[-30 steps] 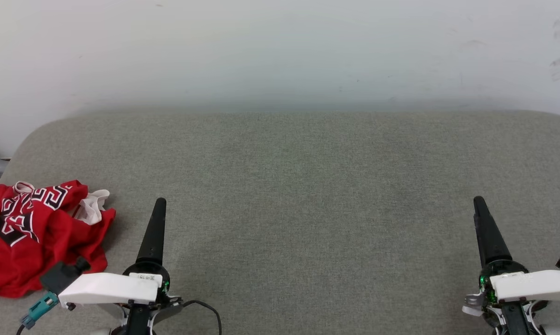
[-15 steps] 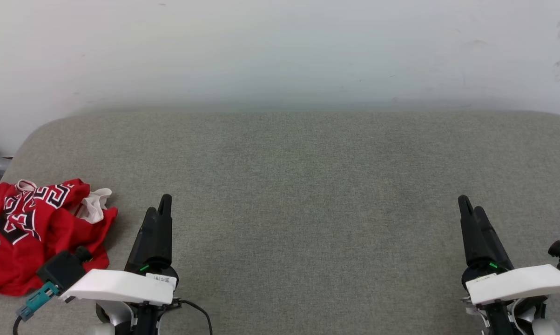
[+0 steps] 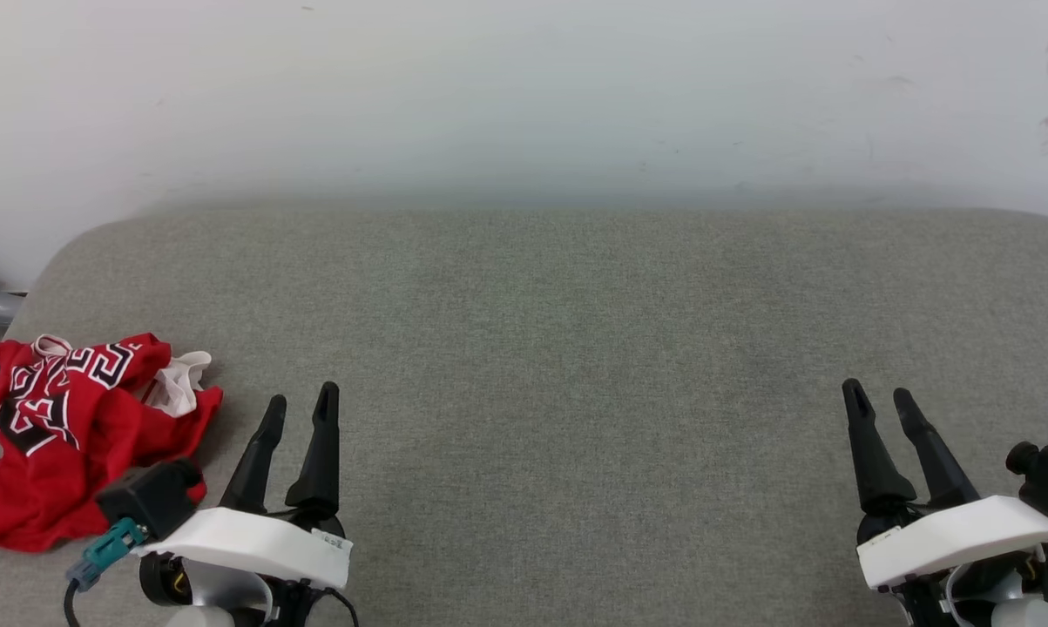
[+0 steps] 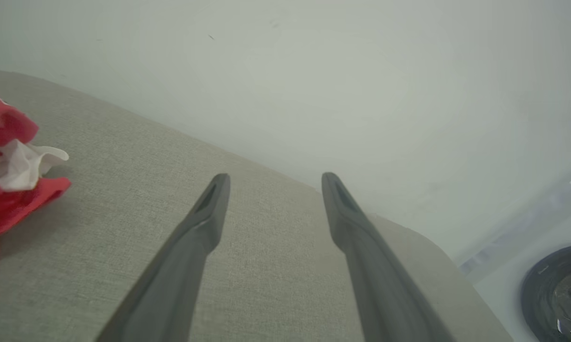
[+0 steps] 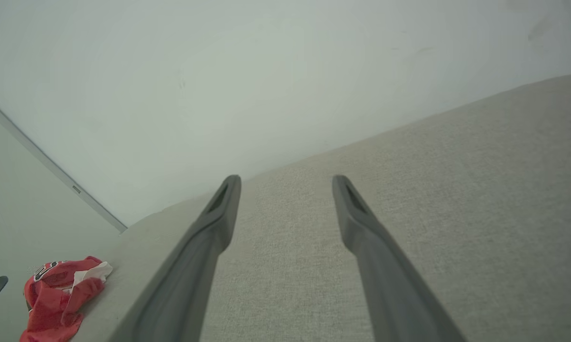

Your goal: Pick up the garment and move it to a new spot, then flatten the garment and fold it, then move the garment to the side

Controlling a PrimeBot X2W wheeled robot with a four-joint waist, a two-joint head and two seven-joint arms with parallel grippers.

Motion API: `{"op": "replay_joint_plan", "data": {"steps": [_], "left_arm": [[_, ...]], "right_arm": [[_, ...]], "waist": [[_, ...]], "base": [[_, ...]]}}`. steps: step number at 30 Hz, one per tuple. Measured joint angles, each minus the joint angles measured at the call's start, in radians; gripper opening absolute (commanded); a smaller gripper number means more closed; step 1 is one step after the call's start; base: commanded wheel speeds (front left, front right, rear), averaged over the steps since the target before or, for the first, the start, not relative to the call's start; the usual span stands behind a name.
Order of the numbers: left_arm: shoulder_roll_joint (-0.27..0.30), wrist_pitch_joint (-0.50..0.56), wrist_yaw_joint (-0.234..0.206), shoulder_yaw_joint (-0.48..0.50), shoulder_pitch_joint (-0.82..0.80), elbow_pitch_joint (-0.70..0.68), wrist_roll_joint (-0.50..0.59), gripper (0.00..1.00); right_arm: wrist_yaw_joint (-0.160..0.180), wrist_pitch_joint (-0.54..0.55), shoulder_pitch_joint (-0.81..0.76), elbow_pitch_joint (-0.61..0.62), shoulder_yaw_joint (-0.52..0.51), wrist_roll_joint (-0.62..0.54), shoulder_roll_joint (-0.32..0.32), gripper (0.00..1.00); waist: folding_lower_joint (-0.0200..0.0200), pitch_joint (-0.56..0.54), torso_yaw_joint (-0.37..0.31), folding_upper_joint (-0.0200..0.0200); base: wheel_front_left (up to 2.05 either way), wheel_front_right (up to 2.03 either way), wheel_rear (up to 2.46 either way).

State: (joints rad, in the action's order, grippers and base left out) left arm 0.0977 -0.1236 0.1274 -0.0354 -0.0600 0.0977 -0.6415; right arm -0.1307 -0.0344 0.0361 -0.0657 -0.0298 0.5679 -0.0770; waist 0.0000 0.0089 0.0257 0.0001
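Head view, nearest first: the left pincer (image 3: 303,396) hovers just right of the garment (image 3: 62,435), fingers apart and empty, likely poised for the pick-up. The right pincer (image 3: 877,391), likewise spread and empty, waits well to the garment's right. The garment lies crumpled on the grey fabric counter (image 3: 558,348); whether it overhangs the edge is unclear. Beyond the garment rises a pale wall (image 3: 524,104).

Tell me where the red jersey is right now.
In the head view, the red jersey lies crumpled at the near left edge of the grey padded surface, just left of the open left gripper.
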Motion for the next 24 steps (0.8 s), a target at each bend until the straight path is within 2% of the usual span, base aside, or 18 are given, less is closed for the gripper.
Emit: {"op": "replay_joint_plan", "data": {"steps": [10, 24], "left_arm": [[0.020, -0.025, -0.031, -0.024, -0.002, 0.021, 0.164, 1.00], [0.042, -0.058, -0.056, -0.054, -0.007, 0.024, 0.308, 1.00]], "right_arm": [[0.000, 0.010, -0.017, 0.031, -0.017, -0.162, 0.001, 1.00], [0.000, 0.009, -0.037, 0.059, -0.024, -0.315, 0.010, 1.00]], "waist": [[0.0000, 0.003, -0.001, 0.0000], [0.0000, 0.004, -0.001, 0.0000]], "base": [[0.00, 0.00, 0.00], [0.00, 0.00, 0.00]]}}
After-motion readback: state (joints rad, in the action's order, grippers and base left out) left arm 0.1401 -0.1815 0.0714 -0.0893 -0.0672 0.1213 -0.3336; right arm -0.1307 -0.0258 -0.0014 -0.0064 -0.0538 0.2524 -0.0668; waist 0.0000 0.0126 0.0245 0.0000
